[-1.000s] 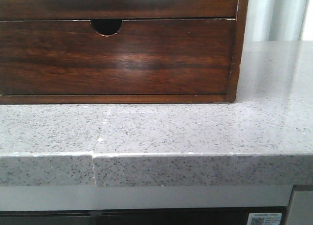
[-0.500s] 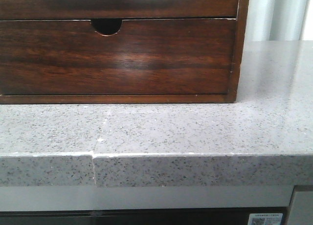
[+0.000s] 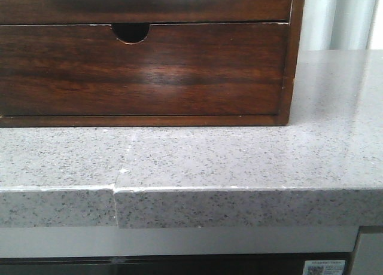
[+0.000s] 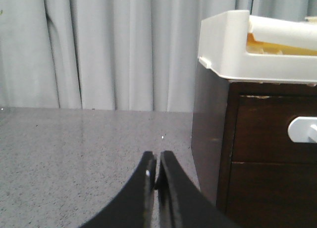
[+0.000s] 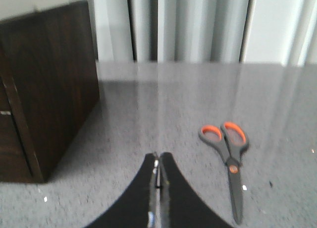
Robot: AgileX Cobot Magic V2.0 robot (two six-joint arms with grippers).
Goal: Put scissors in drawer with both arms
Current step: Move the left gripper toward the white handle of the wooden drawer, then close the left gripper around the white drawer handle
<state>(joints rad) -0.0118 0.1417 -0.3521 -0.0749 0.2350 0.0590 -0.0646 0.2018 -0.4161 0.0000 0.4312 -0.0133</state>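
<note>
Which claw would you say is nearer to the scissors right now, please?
Right. The right claw, shut, hangs over the counter with the scissors lying just beside it; the left claw, also shut, sits by the cabinet, no scissors in its view.

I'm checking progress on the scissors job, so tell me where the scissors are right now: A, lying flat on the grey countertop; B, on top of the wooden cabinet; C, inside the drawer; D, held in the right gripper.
A: the scissors lie flat on the countertop, untouched, ahead of the shut right gripper; the drawer sits closed.
</note>
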